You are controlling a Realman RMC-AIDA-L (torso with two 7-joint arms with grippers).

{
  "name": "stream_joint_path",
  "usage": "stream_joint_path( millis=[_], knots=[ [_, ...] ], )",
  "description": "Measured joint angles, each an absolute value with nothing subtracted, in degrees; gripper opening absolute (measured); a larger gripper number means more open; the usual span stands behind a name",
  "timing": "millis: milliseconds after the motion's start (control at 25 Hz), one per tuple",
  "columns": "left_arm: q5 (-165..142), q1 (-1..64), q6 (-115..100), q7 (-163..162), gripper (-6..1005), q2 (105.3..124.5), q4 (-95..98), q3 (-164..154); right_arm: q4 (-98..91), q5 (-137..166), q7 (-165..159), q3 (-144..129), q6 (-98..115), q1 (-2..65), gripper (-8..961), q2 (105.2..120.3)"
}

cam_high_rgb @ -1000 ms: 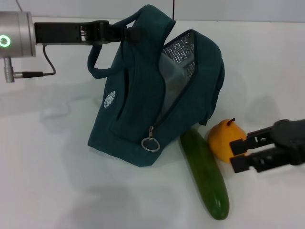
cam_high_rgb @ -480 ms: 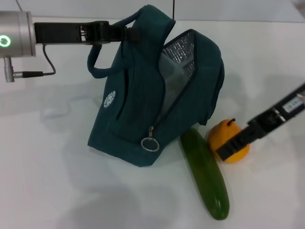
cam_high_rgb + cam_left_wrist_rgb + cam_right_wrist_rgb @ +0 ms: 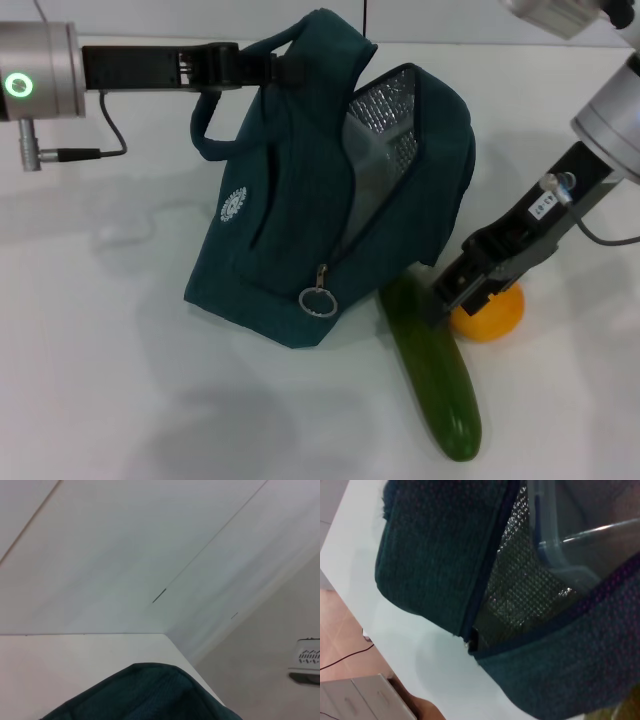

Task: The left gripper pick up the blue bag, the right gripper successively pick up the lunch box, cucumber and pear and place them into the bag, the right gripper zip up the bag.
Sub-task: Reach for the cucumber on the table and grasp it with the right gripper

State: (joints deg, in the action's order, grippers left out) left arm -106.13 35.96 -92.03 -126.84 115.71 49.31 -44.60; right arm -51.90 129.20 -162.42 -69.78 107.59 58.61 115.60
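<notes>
My left gripper point(image 3: 268, 66) is shut on a handle of the blue bag point(image 3: 285, 215) and holds it up, tilted, with its mouth open to the right; the bag's top also shows in the left wrist view point(image 3: 145, 692). The lunch box point(image 3: 570, 535) lies inside the bag point(image 3: 435, 555) against the foil lining, and shows faintly in the head view point(image 3: 365, 175). The cucumber point(image 3: 435, 380) lies on the table in front of the bag. The pear point(image 3: 492, 315) sits just right of the cucumber's far end. My right gripper point(image 3: 458, 292) points down between the cucumber's far end and the pear, partly covering the pear.
The white table point(image 3: 120, 380) runs to a far edge behind the bag. The zipper's silver ring pull point(image 3: 318, 301) hangs at the bag's lower front corner. In the right wrist view the floor and a grey cabinet point(image 3: 355, 700) show beyond the table's edge.
My right gripper has swung in from the right of the pear and turned downward, now standing over the gap between cucumber and pear. The bag and left gripper have barely moved.
</notes>
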Motion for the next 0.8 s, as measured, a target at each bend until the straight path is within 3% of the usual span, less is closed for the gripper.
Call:
stream_joint_path(
  millis=[280,480,800],
  knots=[
    [-106.07,36.14,-91.79,-126.72,56,115.78,49.30,-44.65,-46.48,129.35,-162.21,-69.87,106.24,61.28,652,115.56],
    [-106.00,36.46,-91.76,-126.64,56,115.73,49.31,-44.71,-40.53,129.44,-162.02,-72.72,104.14,62.97,777,115.76],
    [-105.99,36.40,-91.75,-126.43,57,115.82,49.31,-44.82,-38.72,129.07,-162.25,-79.43,102.18,64.49,780,116.20]
  ],
)
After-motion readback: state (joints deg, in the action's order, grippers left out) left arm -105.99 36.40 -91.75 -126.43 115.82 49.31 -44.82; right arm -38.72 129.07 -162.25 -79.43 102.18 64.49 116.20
